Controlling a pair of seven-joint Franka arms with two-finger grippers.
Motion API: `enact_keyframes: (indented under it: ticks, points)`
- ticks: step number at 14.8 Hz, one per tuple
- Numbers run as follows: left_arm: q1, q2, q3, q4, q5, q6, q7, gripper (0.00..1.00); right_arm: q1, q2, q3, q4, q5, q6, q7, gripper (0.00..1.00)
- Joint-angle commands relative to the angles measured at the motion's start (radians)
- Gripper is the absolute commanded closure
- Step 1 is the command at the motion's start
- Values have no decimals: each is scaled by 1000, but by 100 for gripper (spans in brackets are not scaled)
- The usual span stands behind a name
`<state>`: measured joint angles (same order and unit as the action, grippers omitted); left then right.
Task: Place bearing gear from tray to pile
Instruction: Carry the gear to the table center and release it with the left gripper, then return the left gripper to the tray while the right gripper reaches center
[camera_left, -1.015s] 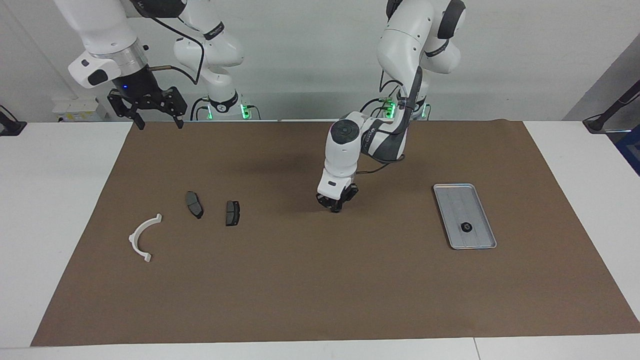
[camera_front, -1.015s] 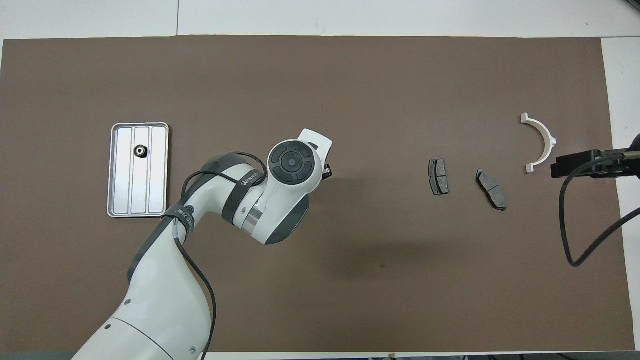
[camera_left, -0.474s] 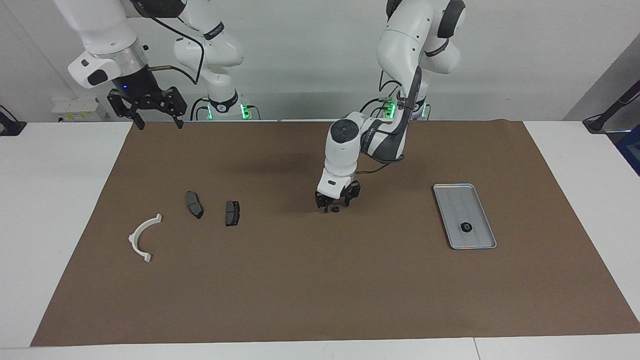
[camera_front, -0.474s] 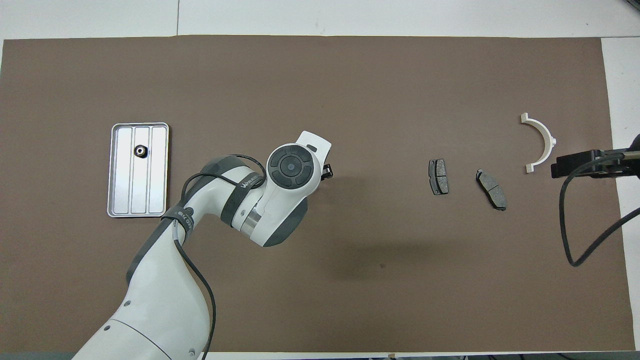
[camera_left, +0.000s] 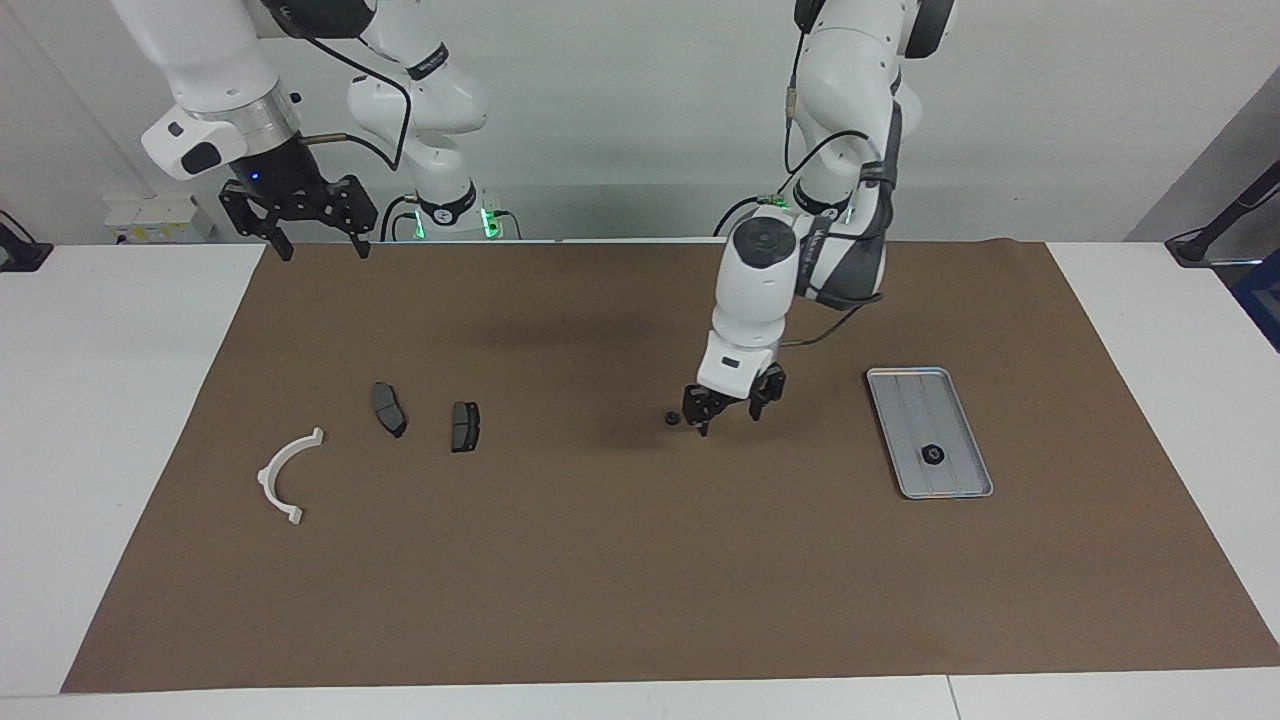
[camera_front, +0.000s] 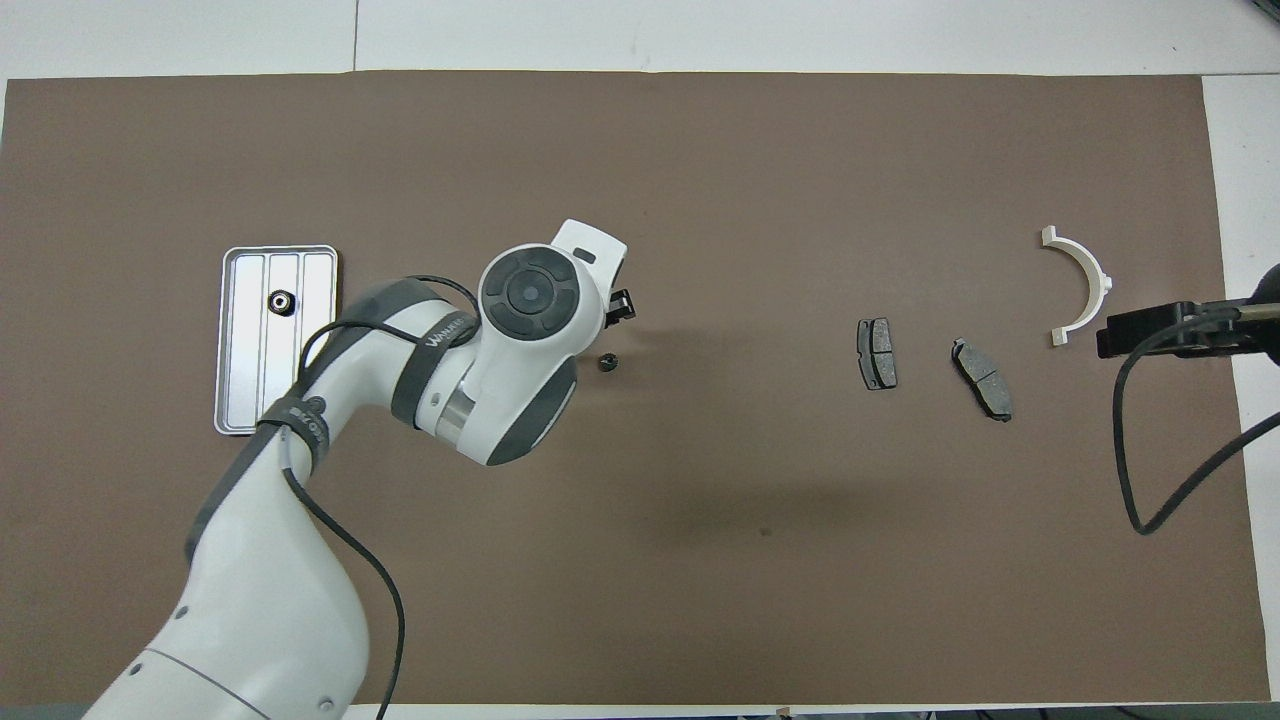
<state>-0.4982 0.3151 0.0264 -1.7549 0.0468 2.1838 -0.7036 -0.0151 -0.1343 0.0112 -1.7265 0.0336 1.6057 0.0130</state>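
Right gripper (camera_left: 316, 240): one, waiting raised over mat edge, jaws wide, empty. One white curved plastic arc (camera_left: 286, 477). Two dark grey brake-pad-shaped pieces (camera_left: 389, 408) (camera_left: 465, 426), side by side, apart. Two small black round bearing gears: one (camera_left: 672, 418) on brown mat (camera_left: 640, 580), between pads and tray; left gripper (camera_left: 729, 408) just beside it, jaws open, empty. One flat silver ridged metal tray (camera_left: 955, 490) holds second gear (camera_left: 932, 454).

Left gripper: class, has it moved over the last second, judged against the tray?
Yes. The left gripper, now open, has shifted toward the tray, leaving a small bearing gear on the mat.
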Motion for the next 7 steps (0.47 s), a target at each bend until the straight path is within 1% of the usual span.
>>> enact_keyframes:
  ticks: [1, 2, 3, 5, 7]
  points:
    - [137, -109, -17, -23, -7, -99, 187, 8, 4, -36, 3, -50, 11, -1, 22, 0]
    - [185, -128, -17, -18, -34, -123, 264, 8, 6, -41, 6, -71, 12, 6, 30, 0]
    - [241, -136, -16, 7, -72, -151, 361, 8, 9, -45, 10, -88, 14, 13, 57, 0]
    - [346, -133, -13, 64, -128, -220, 520, 8, 43, -47, 15, -122, 14, 45, 96, 0]
    - [438, -128, -13, 83, -153, -239, 665, 8, 76, -47, 15, -154, 14, 72, 117, 0]
